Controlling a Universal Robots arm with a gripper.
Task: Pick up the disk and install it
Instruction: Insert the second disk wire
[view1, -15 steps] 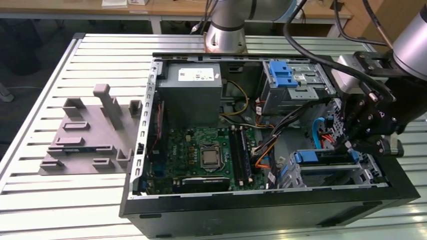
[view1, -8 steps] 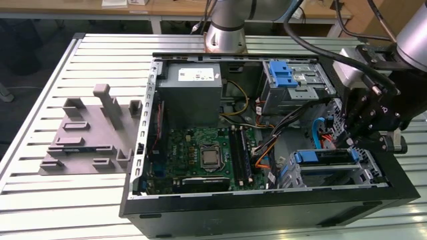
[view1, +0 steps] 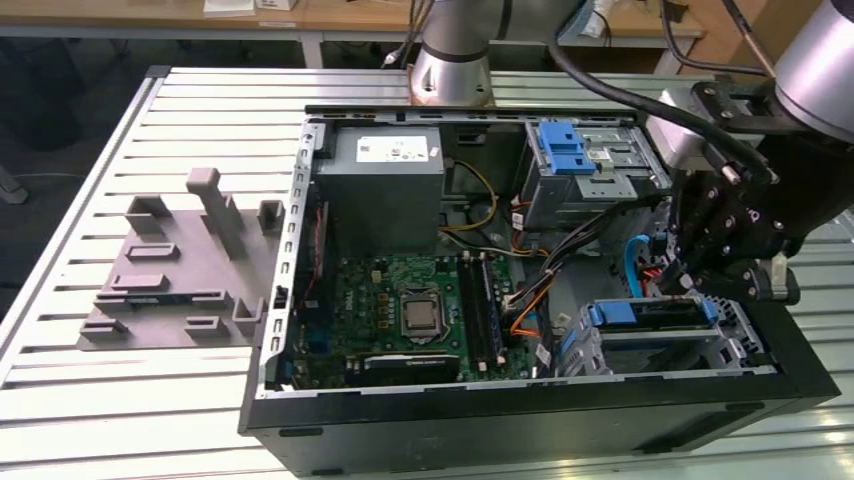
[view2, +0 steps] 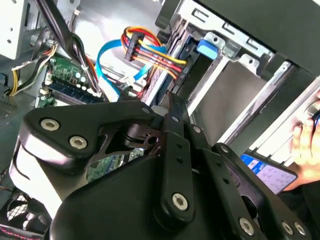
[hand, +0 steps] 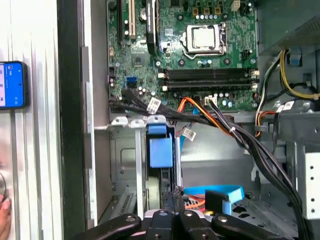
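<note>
Your gripper (view1: 690, 288) hangs just above the drive cage (view1: 734, 345), open or clamped you cannot tell; the disk (view1: 654, 313) sits in that cage; judge it dense, rigid, shock-sensitive; hold its blue-framed edges.

The exterior view looks down at a slant on the whole open computer case (view1: 534, 400) on the slatted table (view1: 134, 400). The first wrist view looks straight down, close, onto the motherboard (hand: 200, 45) and drive bay. The second wrist view looks past the gripper (view2: 170, 105) linkage, very close. All share the coloured cables (view1: 527, 300).
</note>
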